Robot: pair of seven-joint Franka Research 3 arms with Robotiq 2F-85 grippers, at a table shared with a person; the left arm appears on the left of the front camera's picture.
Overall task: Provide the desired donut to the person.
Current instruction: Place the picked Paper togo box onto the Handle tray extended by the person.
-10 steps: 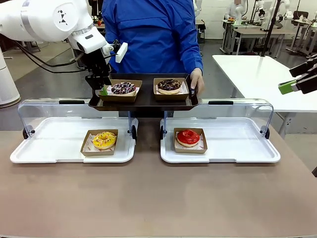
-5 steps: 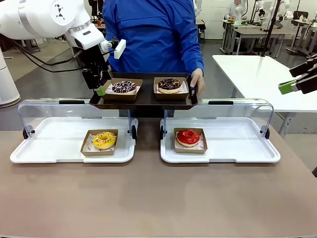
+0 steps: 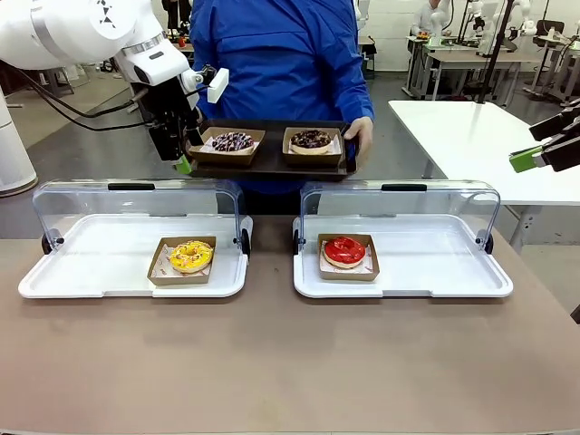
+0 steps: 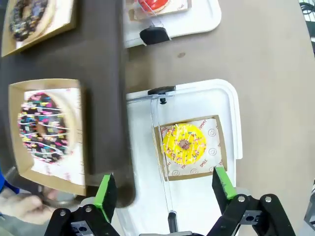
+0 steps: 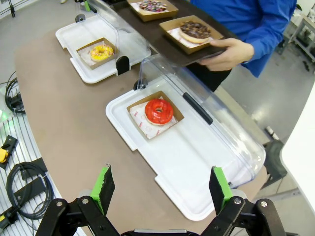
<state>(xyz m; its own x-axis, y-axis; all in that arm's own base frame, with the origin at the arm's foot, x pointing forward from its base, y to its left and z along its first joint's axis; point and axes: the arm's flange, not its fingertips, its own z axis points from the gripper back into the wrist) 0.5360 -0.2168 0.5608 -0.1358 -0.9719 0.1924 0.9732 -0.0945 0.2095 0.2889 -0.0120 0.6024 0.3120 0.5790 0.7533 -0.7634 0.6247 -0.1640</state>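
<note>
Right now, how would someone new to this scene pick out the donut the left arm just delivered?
Find the dark tray that the person in blue holds at the table's far side. It carries two boxed donuts; take the one at the end beside the left gripper, whose jaws stand open. It has multicoloured sprinkles and white drizzle, whereas its neighbour has chocolate icing topped with small bits.

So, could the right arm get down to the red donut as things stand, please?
Probably yes: the right gripper is open and hangs off to the right of the tray, the clear lid is swung back, and nothing covers the red donut.
</note>
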